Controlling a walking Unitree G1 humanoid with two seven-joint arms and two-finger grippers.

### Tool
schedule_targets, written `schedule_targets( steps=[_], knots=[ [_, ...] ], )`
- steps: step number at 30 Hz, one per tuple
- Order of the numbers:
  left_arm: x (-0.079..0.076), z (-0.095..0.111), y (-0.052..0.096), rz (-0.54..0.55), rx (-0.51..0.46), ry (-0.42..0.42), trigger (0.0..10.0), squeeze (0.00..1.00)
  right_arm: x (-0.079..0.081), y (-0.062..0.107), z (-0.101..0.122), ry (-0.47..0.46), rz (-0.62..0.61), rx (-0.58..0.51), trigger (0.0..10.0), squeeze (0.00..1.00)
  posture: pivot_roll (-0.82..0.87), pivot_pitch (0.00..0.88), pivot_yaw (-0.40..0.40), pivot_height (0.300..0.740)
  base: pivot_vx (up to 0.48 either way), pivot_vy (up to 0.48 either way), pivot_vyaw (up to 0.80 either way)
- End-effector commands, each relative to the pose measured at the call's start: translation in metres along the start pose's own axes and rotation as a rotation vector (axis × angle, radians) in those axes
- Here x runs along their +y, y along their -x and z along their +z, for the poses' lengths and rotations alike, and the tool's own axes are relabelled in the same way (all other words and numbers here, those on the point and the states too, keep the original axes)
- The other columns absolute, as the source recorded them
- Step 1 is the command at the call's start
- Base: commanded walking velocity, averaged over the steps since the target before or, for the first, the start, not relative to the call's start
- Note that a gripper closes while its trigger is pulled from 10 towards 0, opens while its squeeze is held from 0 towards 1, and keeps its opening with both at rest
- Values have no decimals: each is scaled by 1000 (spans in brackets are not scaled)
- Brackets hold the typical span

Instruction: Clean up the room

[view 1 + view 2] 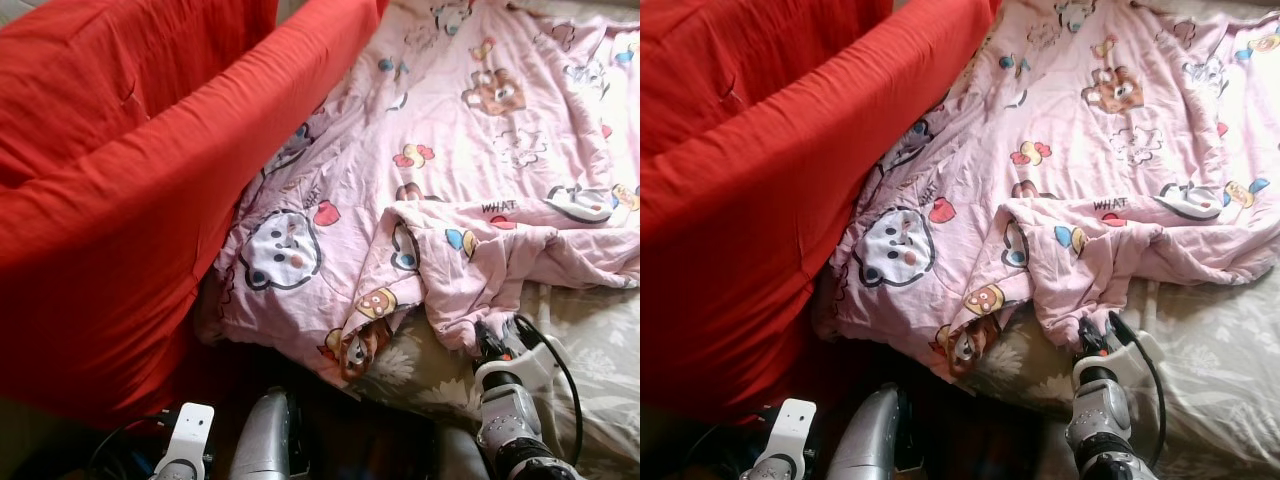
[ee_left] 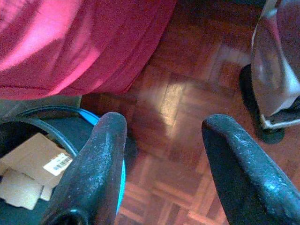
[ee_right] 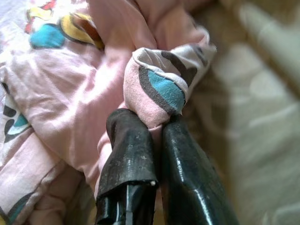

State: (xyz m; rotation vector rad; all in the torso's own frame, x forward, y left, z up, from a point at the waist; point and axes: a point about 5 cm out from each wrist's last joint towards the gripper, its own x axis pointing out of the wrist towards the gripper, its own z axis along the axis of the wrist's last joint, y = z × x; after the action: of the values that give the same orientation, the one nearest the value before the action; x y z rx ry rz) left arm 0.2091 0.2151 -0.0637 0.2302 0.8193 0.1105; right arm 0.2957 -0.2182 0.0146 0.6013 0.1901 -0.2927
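Blanket (image 1: 450,150), pink, cartoon-printed, spread over bed (image 1: 600,350) beside red cover (image 1: 120,200). Right gripper (image 3: 157,124) clamped on blanket's near folded corner. Left gripper (image 2: 161,140) spread apart, holding nothing, low over wood floor (image 2: 187,93) near bin (image 2: 56,126).

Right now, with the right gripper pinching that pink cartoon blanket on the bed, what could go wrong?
The right gripper is shut on just a small fold of the pink blanket, so a hard pull might slip it free. The blanket is bunched at that corner and lies against the red cover, which could drag along. The left gripper hangs open over the wooden floor beside a bin; a swing might knock it.
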Motion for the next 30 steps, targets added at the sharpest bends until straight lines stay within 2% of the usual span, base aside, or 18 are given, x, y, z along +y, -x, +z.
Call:
schedule_targets(
  steps=[1,3,7,13,18,30],
  knots=[
    [-2,-12,3,-6,42,73,10000,0,4,4,-1,223,52,-22,10000,0,-42,143,51,621,0,0,0],
    [-3,-11,3,-7,37,90,10000,0,7,5,2,292,72,-53,10000,0,-48,145,45,621,0,0,0],
    [-8,-8,2,-19,21,106,10000,0,5,10,5,354,89,-110,10000,0,-60,153,34,621,0,0,0],
    [-11,-7,2,-26,17,115,10000,0,3,16,-6,432,103,-71,10000,0,-57,159,25,625,0,0,0],
    [-14,-6,2,-29,18,124,10000,0,14,14,-7,457,149,-74,10000,0,-58,159,21,650,0,0,0],
    [-14,-6,2,-37,18,122,10000,0,18,12,-3,474,141,-93,10000,0,-58,161,28,725,0,0,0]
  ],
)
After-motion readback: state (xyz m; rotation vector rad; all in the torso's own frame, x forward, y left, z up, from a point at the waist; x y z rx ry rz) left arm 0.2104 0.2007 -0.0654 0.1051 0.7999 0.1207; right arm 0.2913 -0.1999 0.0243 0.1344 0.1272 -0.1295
